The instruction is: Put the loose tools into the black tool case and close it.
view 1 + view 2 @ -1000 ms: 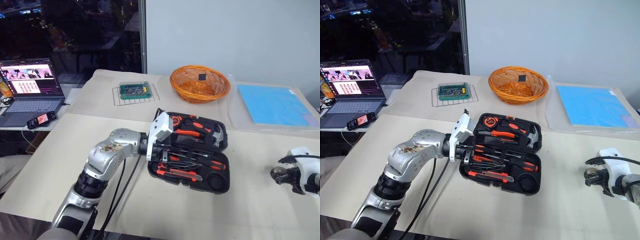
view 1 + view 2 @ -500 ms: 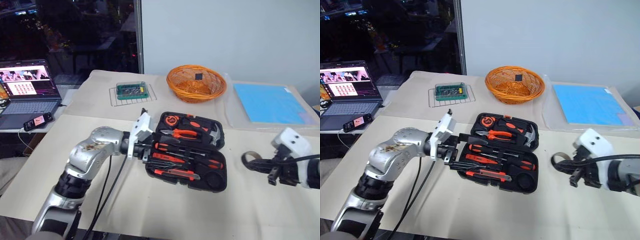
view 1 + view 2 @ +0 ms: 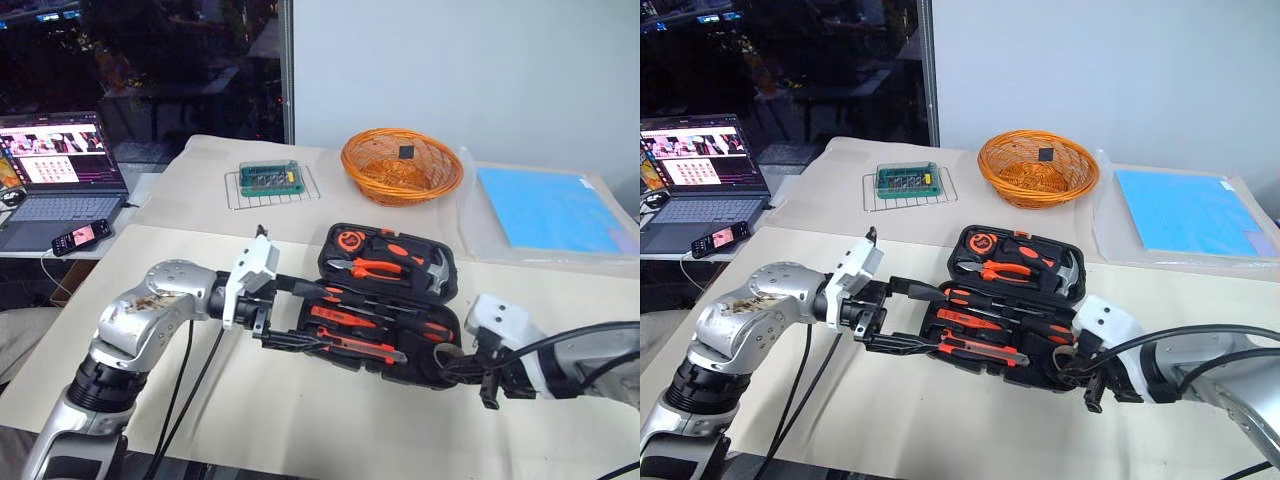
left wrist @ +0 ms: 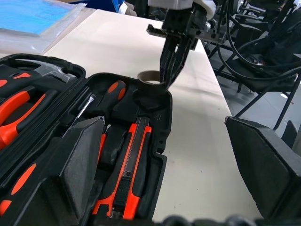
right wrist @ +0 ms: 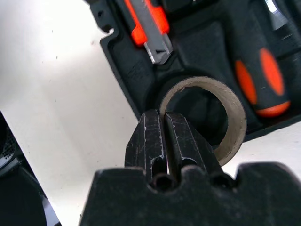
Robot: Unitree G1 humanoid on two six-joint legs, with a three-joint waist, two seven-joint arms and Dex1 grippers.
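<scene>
I am holding the small beige tape roll (image 5: 207,117) with my right gripper (image 5: 164,129); its fingers (image 5: 151,141) are clenched on the wall of the ring, one inside it and one outside, as the right wrist view shows. The roll is hanging just above the round recess in the corner of the black tool case (image 3: 395,300) nearest to this hand, at the end of the case away from my left arm. The ring looks a little tilted and its hole is almost over the recess, so I judge that the coming move is mainly downward, with a small shift toward the middle of the case. The utility knife (image 5: 148,26) and a screwdriver handle (image 5: 258,80) are lying in their slots on either side of that recess. My left gripper (image 3: 290,315) is waiting at the opposite end of the case, fingers spread wide and grasping nothing. The case is lying open on the desk (image 3: 300,420).
</scene>
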